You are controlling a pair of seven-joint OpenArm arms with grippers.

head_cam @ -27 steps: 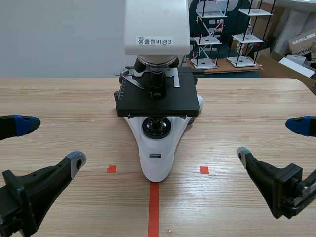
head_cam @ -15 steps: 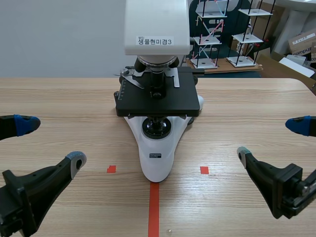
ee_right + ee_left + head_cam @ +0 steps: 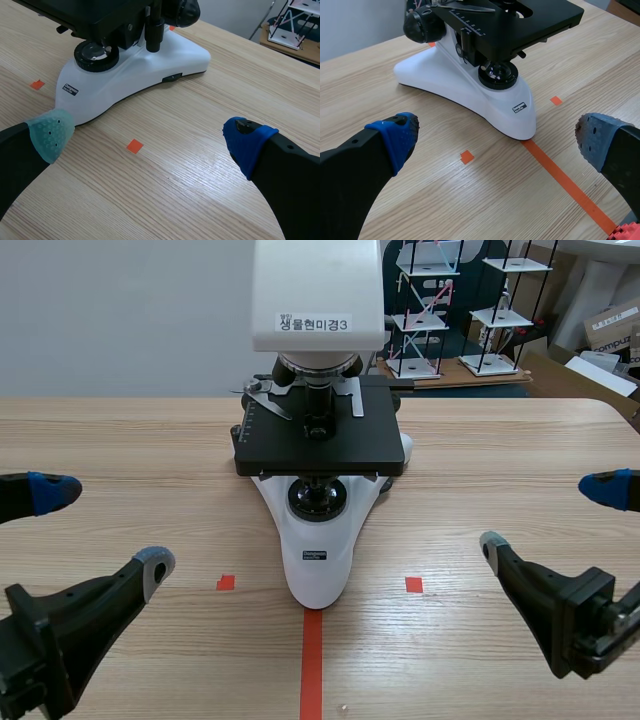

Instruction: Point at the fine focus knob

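1. Both pincers hang low over the table point(image 3: 120, 440), well apart from the microscope point(image 3: 318, 490); the left gripper point(image 3: 105, 526) is spread wide with nothing between its fingers, and the right gripper point(image 3: 548, 520) is just as wide and just as empty.
2. The fine focus knob point(image 3: 422, 22) sits on the side of the microscope's arm, behind and below the stage point(image 3: 320, 440); past the left wrist it shows as a black drum; a matching one peeks out on the other side in the right wrist view; from the front the stage hides nearly all of it.
3. My main worry: the fine knob looks nested on the larger coarse knob, so a loosely aimed fingertip would likely single out the wrong one; I cannot make out the line between the two.
4. With fingers this far apart, a swing in beside the stage could clip its overhanging corner or the metal slide clip point(image 3: 265, 400); narrowing to a single tip first seems safer.
5. A firm nudge might skid the base point(image 3: 318, 560) on the smooth tabletop; pointing calls for stopping just short.
6. Materials: the base is glossy white, rounded, tapering toward the robot; the stage is a flat matte black slab; the knob looks dark and ribbed; the table is pale wood grain; the pads point(image 3: 395, 137) are soft and dotted, blue or grey-green.
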